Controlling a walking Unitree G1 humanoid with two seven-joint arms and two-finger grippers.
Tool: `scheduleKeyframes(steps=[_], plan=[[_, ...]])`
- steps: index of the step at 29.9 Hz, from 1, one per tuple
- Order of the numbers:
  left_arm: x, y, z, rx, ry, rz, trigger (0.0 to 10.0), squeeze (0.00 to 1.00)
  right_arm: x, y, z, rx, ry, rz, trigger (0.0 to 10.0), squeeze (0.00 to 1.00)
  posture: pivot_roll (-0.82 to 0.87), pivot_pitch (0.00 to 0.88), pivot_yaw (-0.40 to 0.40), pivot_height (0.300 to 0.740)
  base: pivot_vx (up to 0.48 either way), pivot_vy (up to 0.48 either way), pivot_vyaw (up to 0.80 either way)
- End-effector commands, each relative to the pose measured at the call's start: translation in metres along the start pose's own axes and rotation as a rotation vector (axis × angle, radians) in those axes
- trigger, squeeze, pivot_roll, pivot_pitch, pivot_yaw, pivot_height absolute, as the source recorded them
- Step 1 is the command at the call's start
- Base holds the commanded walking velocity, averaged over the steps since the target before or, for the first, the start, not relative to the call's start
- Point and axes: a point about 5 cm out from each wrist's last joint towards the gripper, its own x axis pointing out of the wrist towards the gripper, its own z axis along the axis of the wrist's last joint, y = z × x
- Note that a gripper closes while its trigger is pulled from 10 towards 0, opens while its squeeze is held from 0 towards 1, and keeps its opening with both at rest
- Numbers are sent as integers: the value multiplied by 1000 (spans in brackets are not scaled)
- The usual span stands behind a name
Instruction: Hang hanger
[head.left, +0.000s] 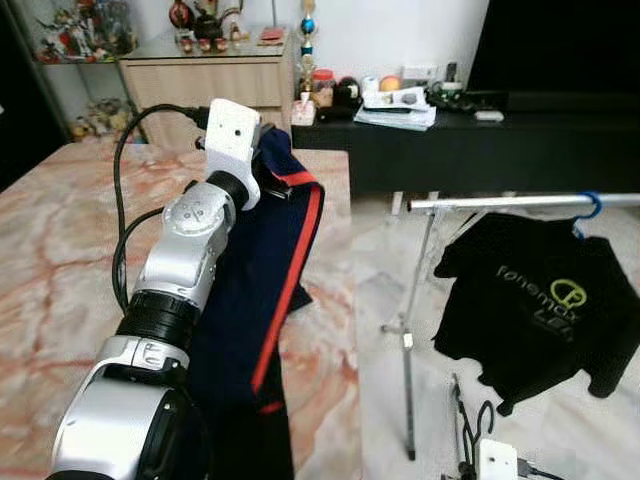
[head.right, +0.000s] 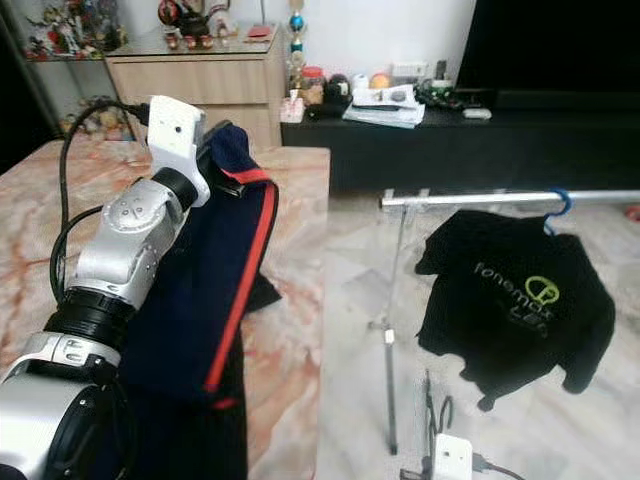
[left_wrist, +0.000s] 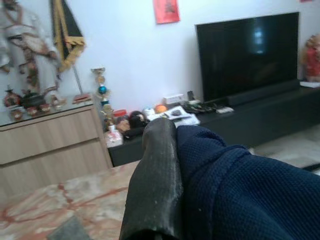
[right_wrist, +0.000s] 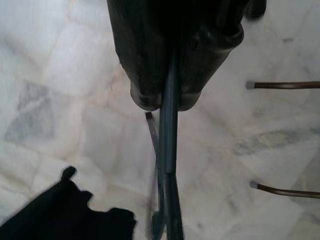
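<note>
My left arm is raised over the marble table, and its gripper (head.left: 270, 172) is shut on a navy garment (head.left: 262, 290) with a red stripe that drapes down from it. In the left wrist view one black finger (left_wrist: 155, 180) presses against the navy fabric (left_wrist: 240, 195). My right gripper (right_wrist: 167, 100) hangs low over the floor, shut on a thin dark hanger (right_wrist: 168, 150); its white wrist box (head.left: 497, 460) sits below the silver clothes rail (head.left: 520, 202). A black T-shirt (head.left: 540, 300) hangs from the rail on a blue hanger hook (head.left: 593, 205).
The pink marble table (head.left: 60, 250) spreads out on the left. Behind it stands a wooden sideboard (head.left: 210, 85). A black TV bench (head.left: 450, 150) with clutter and a dark TV (head.left: 560, 45) line the far wall. The rail's upright pole (head.left: 412, 340) stands on pale marble floor.
</note>
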Motion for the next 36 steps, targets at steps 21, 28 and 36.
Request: scheduleKeyframes(steps=[21,28,36], plan=[[-141,-20,-101,-19,428,40,10000,0,-1,2,-6,-39,36,32,10000,0,149,0,-9,740,16,0,0],[-153,-33,-97,-60,415,81,10000,165,-2,-1,-7,-54,40,32,10000,0,149,0,-11,740,0,0,0],[-162,-38,-93,-61,405,69,10000,741,-3,-1,-10,-55,44,31,10000,0,149,0,-1,740,0,0,0]])
